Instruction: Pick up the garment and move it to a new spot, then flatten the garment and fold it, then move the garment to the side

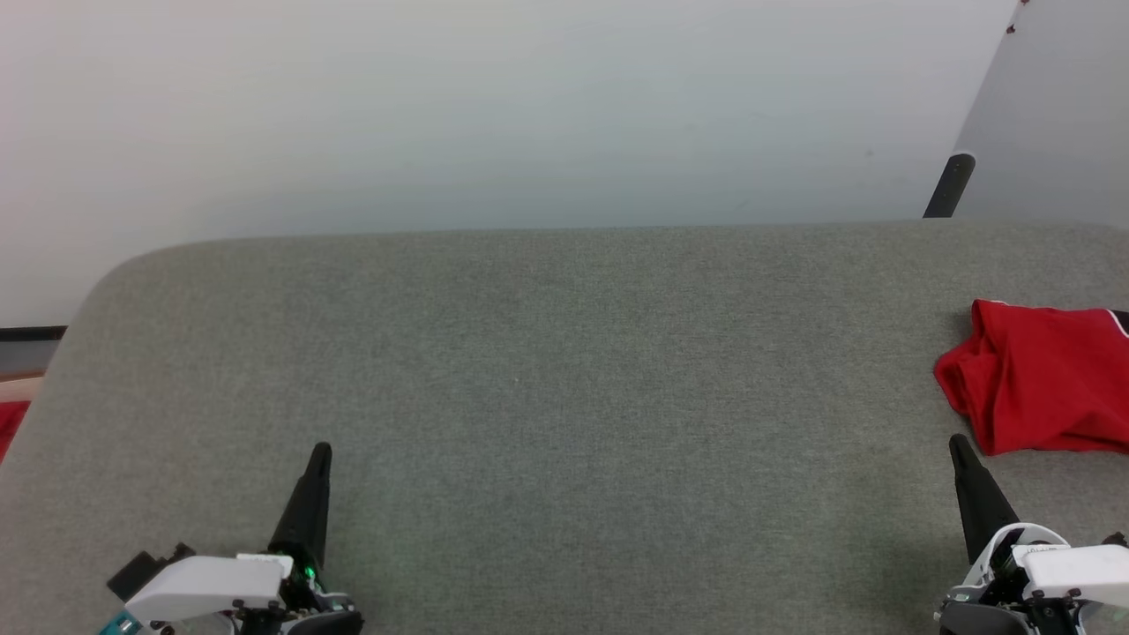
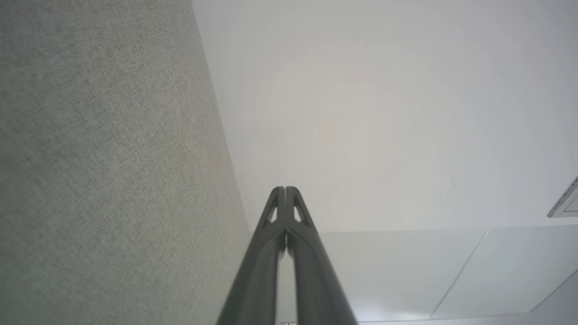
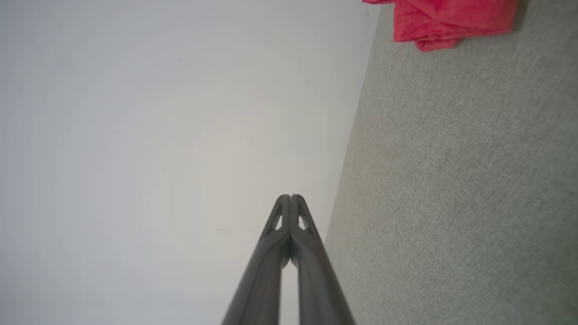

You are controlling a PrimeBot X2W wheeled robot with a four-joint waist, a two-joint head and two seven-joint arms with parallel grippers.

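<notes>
The garment (image 1: 1041, 388) is a bright red bundle lying at the right edge of the grey fabric surface (image 1: 564, 397), partly cut off by the frame; a bit of dark and white trim shows at its top right. In the right wrist view the garment (image 3: 447, 20) sits at the top edge. My right gripper (image 1: 957, 444) hovers just in front of the garment, shut and holding nothing, its tips (image 3: 290, 197) pressed together. At the lower left, my left gripper (image 1: 321, 451) is also shut and holding nothing, with its tips (image 2: 284, 188) meeting.
The grey surface has a rounded far left corner and a pale wall (image 1: 529, 106) behind it. A dark post (image 1: 951, 185) stands at the far right behind the surface. A strip of red (image 1: 11, 423) shows past the left edge.
</notes>
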